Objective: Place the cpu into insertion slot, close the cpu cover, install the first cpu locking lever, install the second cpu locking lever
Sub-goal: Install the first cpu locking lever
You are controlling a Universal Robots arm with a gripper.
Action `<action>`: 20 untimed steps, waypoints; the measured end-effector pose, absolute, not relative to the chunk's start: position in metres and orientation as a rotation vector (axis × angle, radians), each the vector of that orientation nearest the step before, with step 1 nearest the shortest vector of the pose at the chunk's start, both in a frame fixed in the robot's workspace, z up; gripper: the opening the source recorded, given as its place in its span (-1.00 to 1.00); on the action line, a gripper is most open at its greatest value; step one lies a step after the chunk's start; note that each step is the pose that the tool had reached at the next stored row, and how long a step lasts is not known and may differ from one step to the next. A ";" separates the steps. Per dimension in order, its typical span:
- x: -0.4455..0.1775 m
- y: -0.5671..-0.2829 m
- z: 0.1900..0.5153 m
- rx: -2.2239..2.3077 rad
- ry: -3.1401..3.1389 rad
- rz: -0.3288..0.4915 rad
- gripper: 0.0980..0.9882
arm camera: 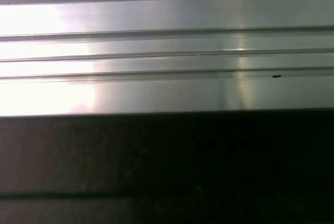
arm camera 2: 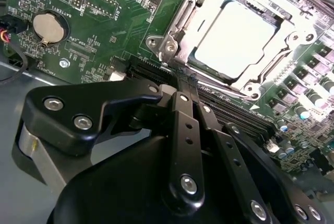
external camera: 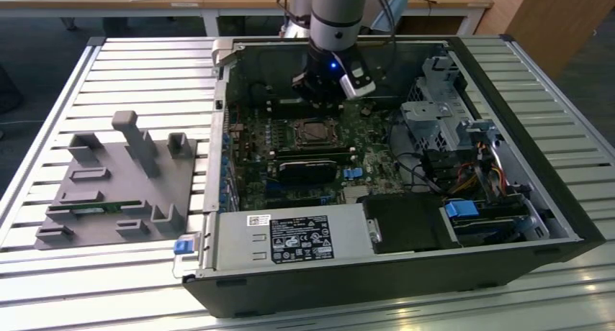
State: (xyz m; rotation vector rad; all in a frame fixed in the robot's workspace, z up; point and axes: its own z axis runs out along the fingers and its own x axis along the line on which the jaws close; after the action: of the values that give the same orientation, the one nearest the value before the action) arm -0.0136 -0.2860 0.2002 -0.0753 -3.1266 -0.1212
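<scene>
Claw [arm camera 2: 185, 85] hangs just beside the socket, its black fingers [arm camera 2: 183, 130] pressed together and holding nothing.

Inside the open computer case [external camera: 538, 194], which lies on the slatted metal worktop [external camera: 144, 72], the arm [external camera: 336, 14] reaches down over the green motherboard [arm camera 2: 104, 15] toward the case's far wall. The cpu [arm camera 2: 237, 38] sits in the insertion slot, its pale metal top showing through the square window of the cpu cover [arm camera 2: 180, 28], which lies flat over it. In the second wrist view the fingertips are near the cover's edge, by a long dark slot on the board. A grey fixture block [external camera: 120, 183] rests on the worktop beside the case, toward the exterior view's left.
</scene>
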 end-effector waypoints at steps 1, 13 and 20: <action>-0.014 -0.286 0.200 -0.075 -3.126 -0.120 -0.98; -0.014 -0.286 0.200 -0.075 -3.128 -0.099 -0.98; -0.014 -0.283 0.195 -0.075 -3.128 -0.052 -0.98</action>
State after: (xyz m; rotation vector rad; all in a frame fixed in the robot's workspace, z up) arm -0.0135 -0.2829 0.1954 -0.0751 -3.1285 -0.0517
